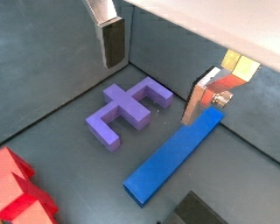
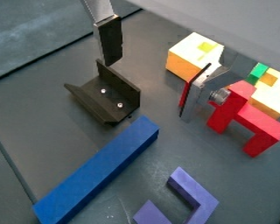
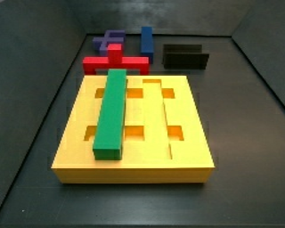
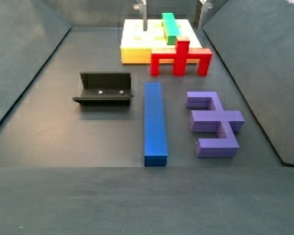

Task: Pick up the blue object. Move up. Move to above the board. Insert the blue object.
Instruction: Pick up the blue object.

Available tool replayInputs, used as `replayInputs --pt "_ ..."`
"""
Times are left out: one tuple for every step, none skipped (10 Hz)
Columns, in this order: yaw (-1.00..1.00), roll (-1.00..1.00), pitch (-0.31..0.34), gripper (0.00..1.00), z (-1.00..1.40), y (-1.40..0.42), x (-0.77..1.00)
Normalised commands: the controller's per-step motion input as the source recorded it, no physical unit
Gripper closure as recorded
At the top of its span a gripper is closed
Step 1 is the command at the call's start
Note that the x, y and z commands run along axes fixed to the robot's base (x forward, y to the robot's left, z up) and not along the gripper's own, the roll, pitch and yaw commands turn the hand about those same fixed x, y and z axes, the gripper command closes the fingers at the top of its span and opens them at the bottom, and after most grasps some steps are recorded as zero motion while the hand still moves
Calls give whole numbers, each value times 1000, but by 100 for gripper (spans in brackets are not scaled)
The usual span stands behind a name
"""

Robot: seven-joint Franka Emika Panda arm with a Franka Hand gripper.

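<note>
Blue object (image 4: 154,124) one, board (image 3: 74,141) one; claw (image 2: 108,39) above floor.

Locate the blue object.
In a side view the blue object lies flat on the floor between the fixture and the purple block, untouched by the tool.

Both side views faced each other across the board (image 3: 133,151), one near it, both sharing the blue object (image 4: 154,122).

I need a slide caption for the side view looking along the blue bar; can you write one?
Blue object lies flat between the fixture and purple block; gripper barely visible above the board.
</note>
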Motion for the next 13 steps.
replayInputs --pt "0 29 -26 0 -366 54 0" --pt "0 131 -57 0 -609 54 14" --pt "0 237 -50 0 -800 166 140" --pt "-66 290 0 0 -754 294 269" --pt "-209 277 0 0 -823 434 323" --pt "-174 279 0 0 -814 446 263" --pt "-106 167 17 0 -660 274 386" --pt "-80 114 9 0 -603 203 414" --pt "-54 106 0 0 -634 91 371" --pt "-123 59 -29 0 -494 0 169" --pt "-163 81 -34 0 -426 49 0" --pt "-197 93 -9 0 -349 160 -74" --pt "-171 79 0 0 -274 171 -151"
